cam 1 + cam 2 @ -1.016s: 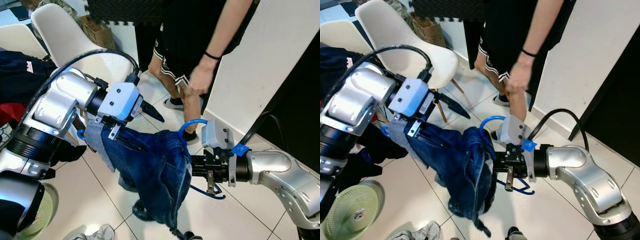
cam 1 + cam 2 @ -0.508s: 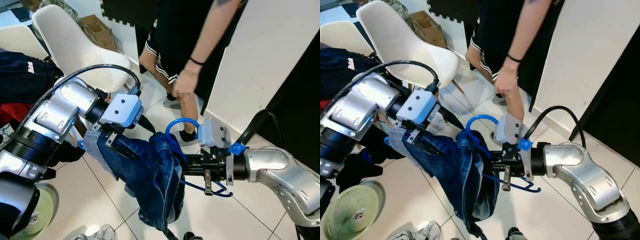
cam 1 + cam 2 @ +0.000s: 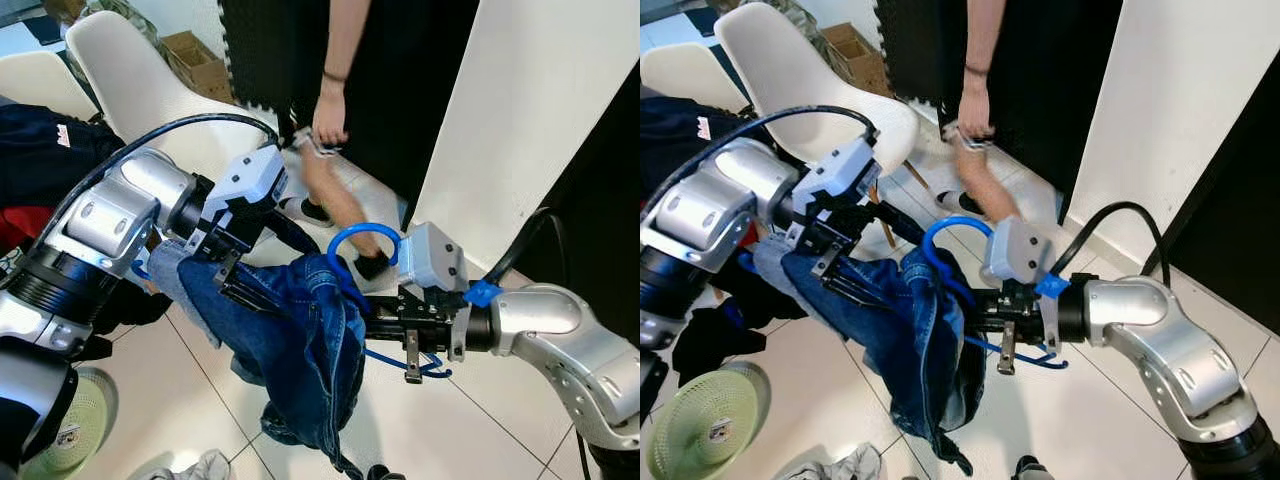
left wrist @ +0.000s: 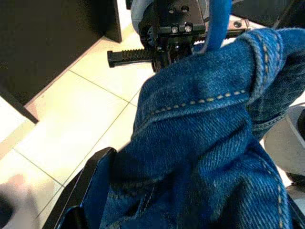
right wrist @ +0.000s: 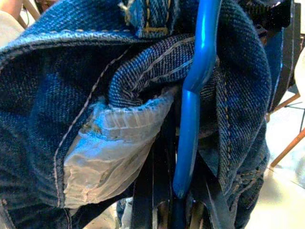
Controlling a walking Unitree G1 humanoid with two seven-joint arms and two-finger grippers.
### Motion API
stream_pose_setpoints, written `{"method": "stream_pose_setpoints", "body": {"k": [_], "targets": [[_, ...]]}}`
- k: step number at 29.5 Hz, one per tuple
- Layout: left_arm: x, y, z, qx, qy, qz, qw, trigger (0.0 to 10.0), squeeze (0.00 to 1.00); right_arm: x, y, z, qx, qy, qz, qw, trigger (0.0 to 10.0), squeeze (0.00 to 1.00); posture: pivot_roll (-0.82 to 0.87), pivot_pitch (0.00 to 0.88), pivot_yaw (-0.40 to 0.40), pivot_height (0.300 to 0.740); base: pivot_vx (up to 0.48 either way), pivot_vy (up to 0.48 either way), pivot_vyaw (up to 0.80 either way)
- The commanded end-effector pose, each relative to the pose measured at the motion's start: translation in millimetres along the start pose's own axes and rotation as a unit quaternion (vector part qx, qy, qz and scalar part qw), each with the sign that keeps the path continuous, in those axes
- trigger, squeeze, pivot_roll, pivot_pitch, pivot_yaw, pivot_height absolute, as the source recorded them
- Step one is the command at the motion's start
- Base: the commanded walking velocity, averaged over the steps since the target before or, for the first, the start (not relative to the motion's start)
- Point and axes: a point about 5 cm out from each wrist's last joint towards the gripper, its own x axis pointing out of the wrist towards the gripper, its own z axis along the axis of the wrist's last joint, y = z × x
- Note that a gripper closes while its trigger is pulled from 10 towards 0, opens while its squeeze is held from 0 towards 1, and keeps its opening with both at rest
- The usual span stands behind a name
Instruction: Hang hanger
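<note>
A pair of blue jeans (image 3: 290, 345) hangs draped over a blue plastic hanger between my two arms. The hanger's hook (image 3: 362, 242) curls up just above the denim, and its lower bar (image 3: 400, 362) pokes out beneath my right wrist. My right gripper (image 3: 378, 325) is shut on the hanger (image 5: 193, 95), its black fingers (image 5: 153, 191) pushed in among the denim folds (image 5: 71, 71). My left gripper (image 3: 245, 285) is open around the jeans, with one black finger (image 4: 81, 191) showing under the cloth.
A person stands close behind the hanger, with a hand (image 3: 328, 125) hanging down and a foot (image 3: 372, 264) on the tiles. A white chair (image 3: 150, 90) and piled clothes (image 3: 40, 150) are at the left. A white panel (image 3: 500, 120) rises at the right. A green round basket (image 3: 70, 430) sits on the floor.
The person has stepped back and the hand has risen away from the hanger. My left wrist has turned, and the jeans and hook sit slightly higher.
</note>
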Motion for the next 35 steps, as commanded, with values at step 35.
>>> {"method": "stream_pose_setpoints", "body": {"k": [35], "targets": [[-10.2, -22.0, -24, -0.066, 0.117, -0.046, 0.99, 10.0, 0.0, 5.9, 0.6, -8, -0.038, 0.048, 0.0, 0.998, 10.0, 0.0, 0.07, 0.143, 0.072, 0.74, 0.0, 0.0, 0.0]]}}
